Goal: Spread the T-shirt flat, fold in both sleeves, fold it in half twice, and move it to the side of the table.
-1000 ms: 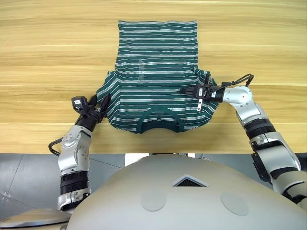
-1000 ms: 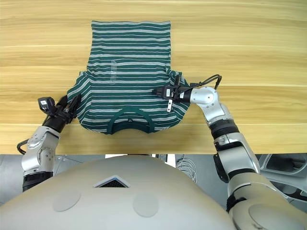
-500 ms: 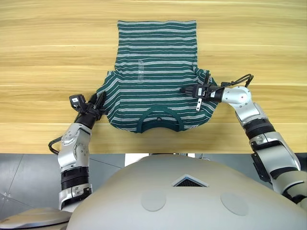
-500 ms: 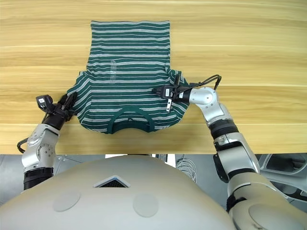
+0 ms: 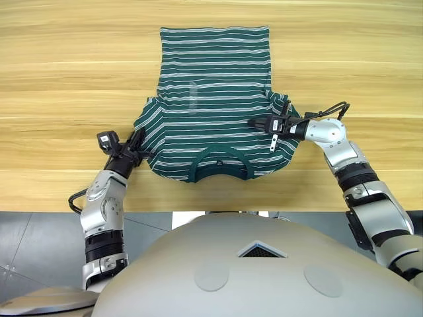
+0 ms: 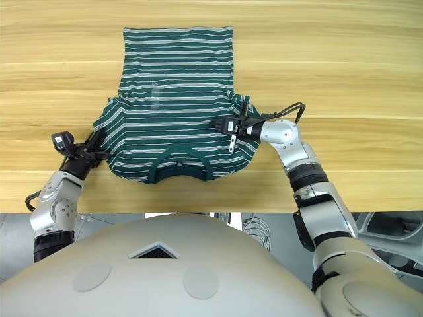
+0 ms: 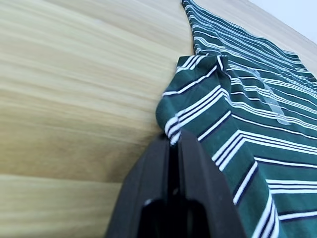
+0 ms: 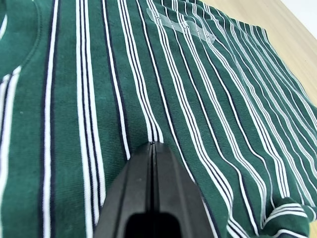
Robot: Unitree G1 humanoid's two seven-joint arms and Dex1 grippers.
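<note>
Left eye view showed the striped T-shirt (image 5: 211, 86) lying on the wooden table (image 5: 66, 66), its collar (image 5: 220, 165) at the near edge and its hem at the far side. The body of the garment looked largely smoothed out, though small puckers showed near both armpits.

The left gripper (image 5: 140, 150) sat at the outer edge of the left sleeve (image 7: 193, 114). In the left wrist view its fingers were clamped on the striped cuff. The right gripper (image 5: 253, 123) lay over the chest of the T-shirt, just beyond the collar. Its fingers were pressed together against the cloth, and whether any fabric was caught between them could not be told.

By the look of things, the spreading step was nearly finished and the sleeve folds were only starting, with the left sleeve pinched but not yet carried inward. Both folds in half and the move to the table's side were left to do.
</note>
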